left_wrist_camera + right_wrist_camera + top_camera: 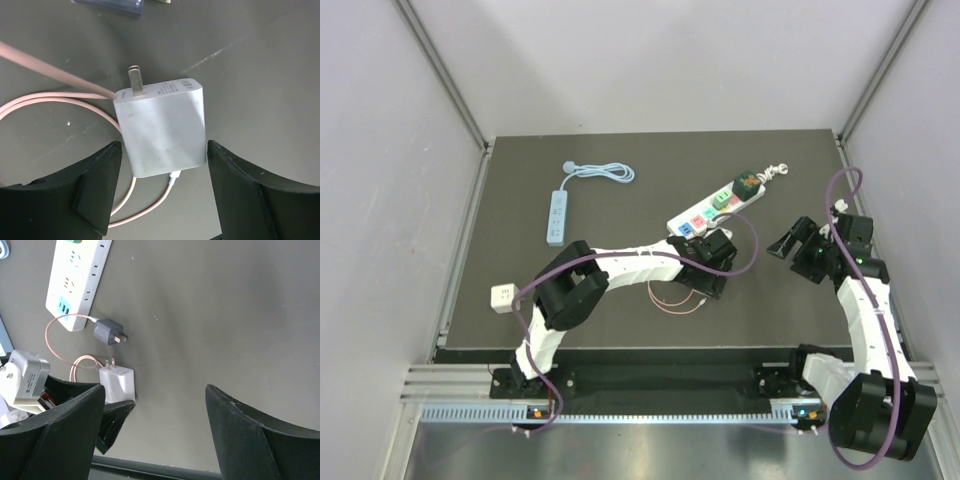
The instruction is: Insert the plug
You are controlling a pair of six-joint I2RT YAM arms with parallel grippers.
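The white plug [162,127] lies flat on the dark mat, its two prongs pointing away and a thin pink cable [60,102] lying beside it. My left gripper [164,145] is lowered over it, open, with one black finger close beside each flank of the plug's body. From above, that gripper [705,265] hides the plug. The white power strip [715,208] with coloured sockets lies just beyond it. In the right wrist view the plug [117,383] sits below the strip's end [77,282]. My right gripper [798,243] hovers open at the right, holding nothing.
A dark grey plug [107,332] lies by the strip's near end. A green and brown plug [746,183] sits in the strip's far end. A pale blue power strip [556,217] lies at the back left, and a small white adapter [502,297] at the mat's left edge.
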